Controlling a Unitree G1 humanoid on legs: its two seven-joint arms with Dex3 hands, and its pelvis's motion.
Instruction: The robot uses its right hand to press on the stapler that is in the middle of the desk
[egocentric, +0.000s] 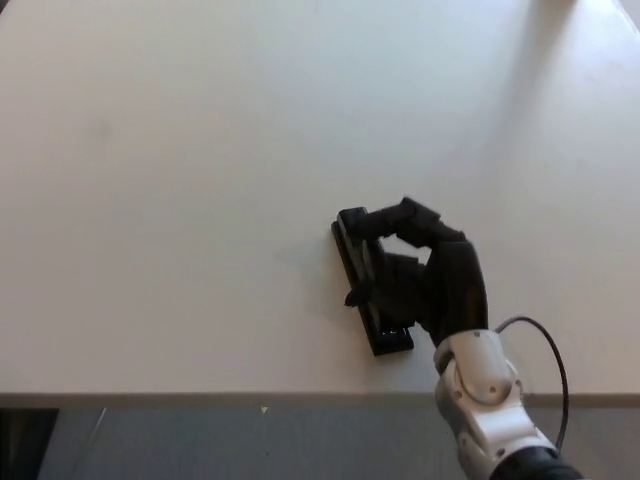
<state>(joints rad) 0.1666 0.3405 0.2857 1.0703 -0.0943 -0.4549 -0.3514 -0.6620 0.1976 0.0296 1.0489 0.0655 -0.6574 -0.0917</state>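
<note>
The black stapler (368, 285) lies flat on the white table (180, 180), near its front edge, directly beneath the fingers (392, 220) of the right hand (425, 275). The fingers curl down over the stapler's far end, while the thumb reaches across its middle to the side away from the palm. All are black against black, so whether they clasp the stapler or merely rest on top of it cannot be told. A grey wrist (480, 385) and thin cable (550, 355) trail behind the fingers
</note>
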